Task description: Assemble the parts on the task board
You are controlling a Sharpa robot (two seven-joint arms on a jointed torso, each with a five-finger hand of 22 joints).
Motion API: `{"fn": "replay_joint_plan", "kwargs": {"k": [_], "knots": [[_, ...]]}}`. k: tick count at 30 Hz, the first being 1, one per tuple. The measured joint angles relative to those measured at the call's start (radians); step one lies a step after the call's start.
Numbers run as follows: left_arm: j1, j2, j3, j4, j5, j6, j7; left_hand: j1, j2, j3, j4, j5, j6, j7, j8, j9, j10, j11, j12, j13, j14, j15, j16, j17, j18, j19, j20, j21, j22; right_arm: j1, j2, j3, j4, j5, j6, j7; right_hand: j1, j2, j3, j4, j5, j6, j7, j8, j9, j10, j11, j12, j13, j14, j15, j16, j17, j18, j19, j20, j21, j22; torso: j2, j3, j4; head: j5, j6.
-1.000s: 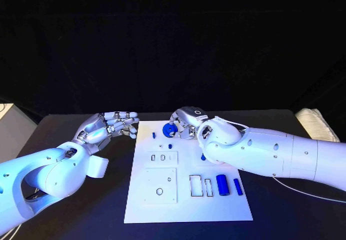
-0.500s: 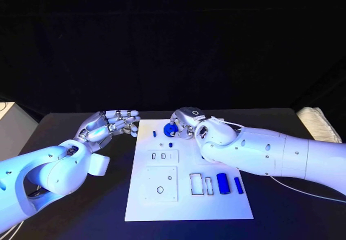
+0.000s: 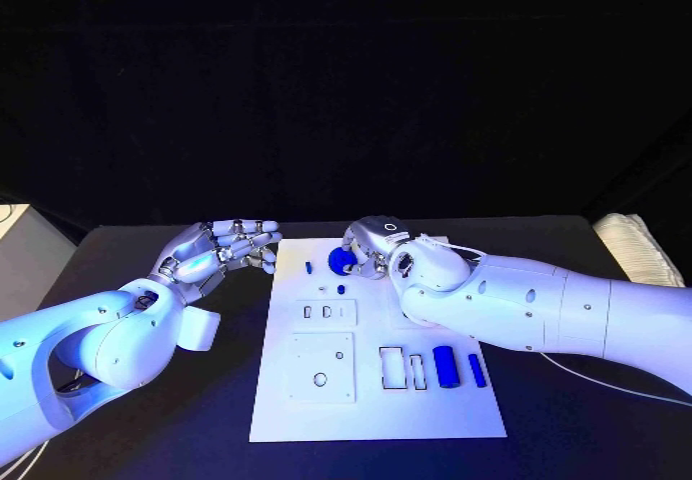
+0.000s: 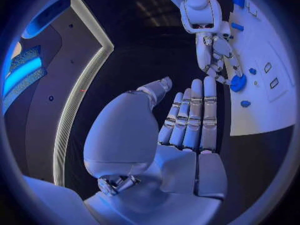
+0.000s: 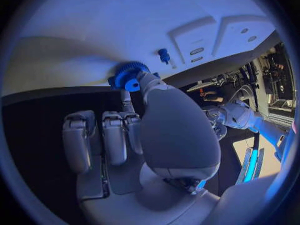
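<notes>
The white task board (image 3: 368,405) lies mid-table. At its far edge my right hand (image 3: 381,243) pinches a round blue toothed wheel (image 3: 340,261) just above the board. In the right wrist view the wheel (image 5: 128,76) sits between the thumb and a fingertip, with the other fingers curled below it. My left hand (image 3: 224,250) hovers off the board's far left corner, fingers straight and holding nothing (image 4: 194,120). A small blue peg (image 3: 309,268) and a blue stud (image 3: 340,291) stand near the wheel. Two blue cylinders (image 3: 444,367) (image 3: 476,371) lie at the board's near right.
The board carries two raised plates with slots (image 3: 326,313) (image 3: 320,370) and rectangular recesses (image 3: 391,368). A pale ribbed object (image 3: 635,250) lies at the table's right edge. A thin cable (image 3: 606,385) runs under my right forearm, which covers the board's right middle.
My right hand keeps the blue wheel pinched at almost the same spot. The left hand has stayed in place.
</notes>
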Motion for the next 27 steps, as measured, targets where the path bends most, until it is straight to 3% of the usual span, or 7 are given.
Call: {"fn": "replay_joint_plan", "kwargs": {"k": [7, 11, 16, 21, 27], "knots": [[0.000, 0.000, 0.000, 0.000, 0.000, 0.001, -0.001, 0.000, 0.000, 0.000, 0.000, 0.000, 0.000, 0.000, 0.000, 0.000, 0.000, 0.000, 0.000, 0.000, 0.000, 0.000, 0.000, 0.000, 0.000, 0.000, 0.000, 0.000, 0.000, -0.001, 0.006, 0.000, -0.005, -0.003, 0.001, -0.007, -0.024, -0.011, 0.004, 0.004, -0.009, 0.002, -0.002, -0.002, -0.005, 0.000, 0.000, 0.000, 0.000, 0.000, 0.000, 0.000, 0.000, 0.000, 0.000, 0.000, 0.000, 0.001, 0.000, 0.0000, -0.0002, 0.000, 0.000], [0.000, 0.000, 0.000, -0.001, 0.000, 0.002, -0.002, 0.000, 0.000, 0.000, 0.000, 0.000, 0.000, 0.000, 0.000, 0.000, 0.000, 0.000, 0.000, 0.000, 0.000, 0.000, 0.000, 0.000, 0.000, 0.000, 0.000, 0.000, 0.000, -0.003, 0.008, 0.000, -0.007, -0.003, 0.000, -0.008, -0.075, -0.004, -0.006, 0.007, -0.093, -0.013, 0.009, -0.023, -0.010, 0.000, 0.000, 0.000, 0.000, 0.000, 0.000, 0.000, 0.000, 0.000, 0.000, 0.000, 0.000, 0.001, 0.000, -0.0002, -0.0002, 0.000, 0.001], [0.000, 0.000, 0.000, -0.001, -0.001, 0.002, -0.003, 0.000, 0.000, 0.000, 0.000, 0.000, 0.000, 0.000, 0.000, 0.000, 0.000, 0.000, 0.000, 0.000, 0.000, 0.000, 0.000, 0.000, 0.000, 0.000, 0.000, 0.000, 0.000, -0.004, 0.008, -0.001, -0.009, 0.002, 0.000, -0.007, -0.143, 0.000, -0.064, 0.008, -0.140, -0.050, 0.015, -0.052, -0.021, 0.002, 0.006, 0.000, 0.000, -0.002, 0.009, 0.000, 0.000, 0.000, 0.004, 0.004, 0.000, 0.001, 0.000, -0.0003, -0.0003, 0.000, 0.001], [0.000, 0.001, 0.000, -0.002, -0.001, 0.002, -0.004, 0.000, 0.000, 0.000, 0.000, 0.000, 0.000, 0.000, 0.000, 0.000, 0.000, 0.000, 0.000, 0.000, 0.000, 0.000, 0.005, 0.000, 0.000, -0.003, 0.004, 0.008, 0.002, -0.004, 0.007, -0.002, -0.010, 0.023, 0.002, 0.000, -0.220, 0.015, -0.115, 0.010, -0.143, -0.058, 0.023, -0.067, -0.025, 0.000, 0.011, 0.000, 0.000, 0.002, 0.013, 0.000, 0.000, 0.000, 0.004, 0.011, 0.000, 0.001, 0.000, -0.0006, -0.0004, 0.001, 0.000], [0.000, 0.001, 0.000, -0.003, -0.002, 0.002, -0.005, 0.000, 0.000, 0.000, 0.000, 0.000, 0.000, 0.000, 0.000, 0.000, 0.000, 0.000, 0.000, 0.000, 0.000, 0.000, 0.005, 0.000, 0.000, -0.003, 0.004, 0.008, 0.003, -0.004, 0.003, -0.002, -0.013, 0.073, 0.014, 0.013, -0.226, 0.017, -0.117, 0.011, -0.135, -0.059, 0.024, -0.067, -0.026, 0.000, 0.011, 0.000, 0.000, 0.002, 0.013, 0.000, 0.000, 0.000, 0.004, 0.011, 0.000, 0.001, 0.000, -0.0004, -0.0010, 0.001, 0.000]]}}
